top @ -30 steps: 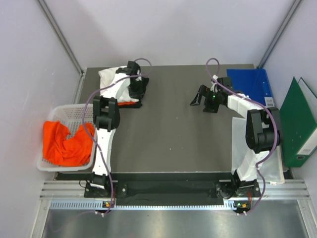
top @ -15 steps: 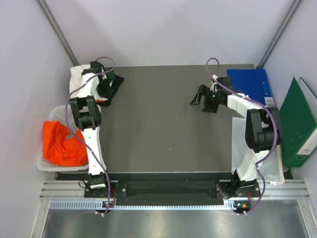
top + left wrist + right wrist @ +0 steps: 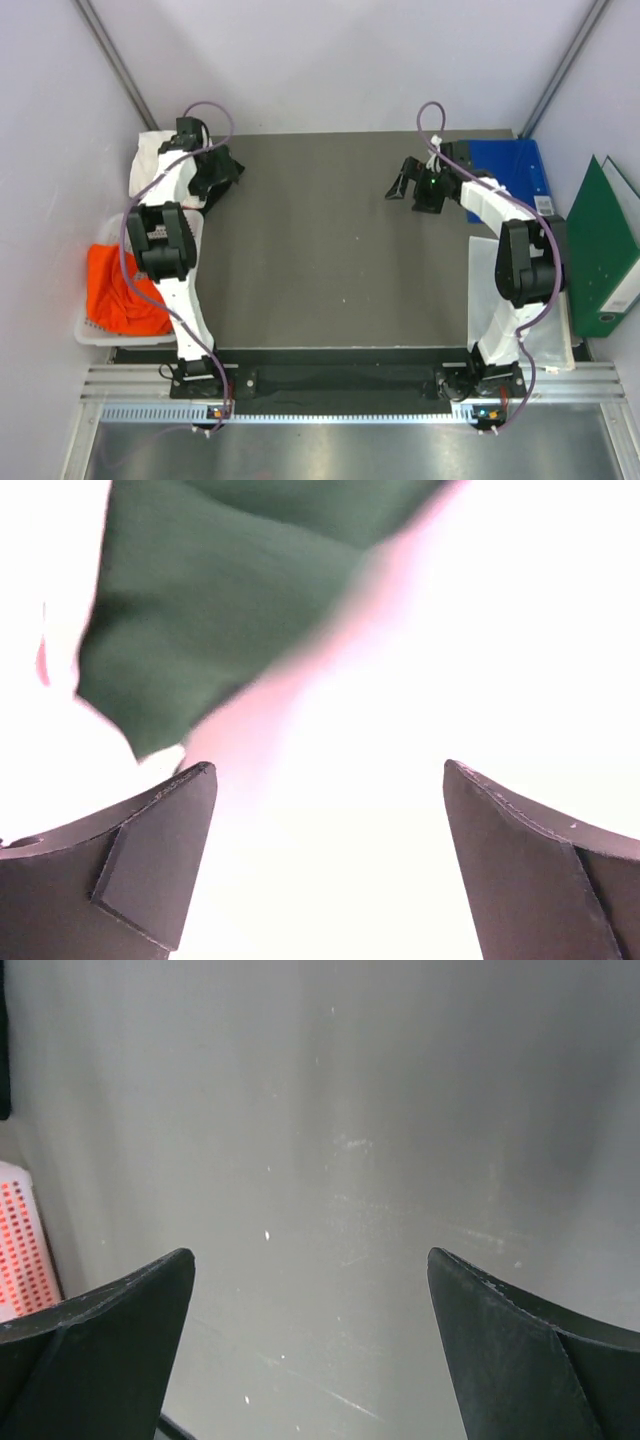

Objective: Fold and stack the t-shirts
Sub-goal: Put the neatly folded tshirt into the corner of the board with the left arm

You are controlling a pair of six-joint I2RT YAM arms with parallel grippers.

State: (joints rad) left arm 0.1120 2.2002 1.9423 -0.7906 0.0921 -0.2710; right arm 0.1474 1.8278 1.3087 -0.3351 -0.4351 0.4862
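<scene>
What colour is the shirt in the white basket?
Bright orange; the shirt shows best in the top external view.

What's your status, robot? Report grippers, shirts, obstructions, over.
Left gripper open over white-and-green shirt, far-left corner. Right gripper open above bare table. Orange shirts bunched in basket. No obstruction seen.

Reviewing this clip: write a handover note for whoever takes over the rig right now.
Left hand: open, over the white-and-green t-shirt at the far-left corner.
Right hand: open, empty, above the bare table.
Orange t-shirts: crumpled in the basket.
Done: one shirt appears set down at the corner.
Left: fold the orange ones and stack them on it.
</scene>
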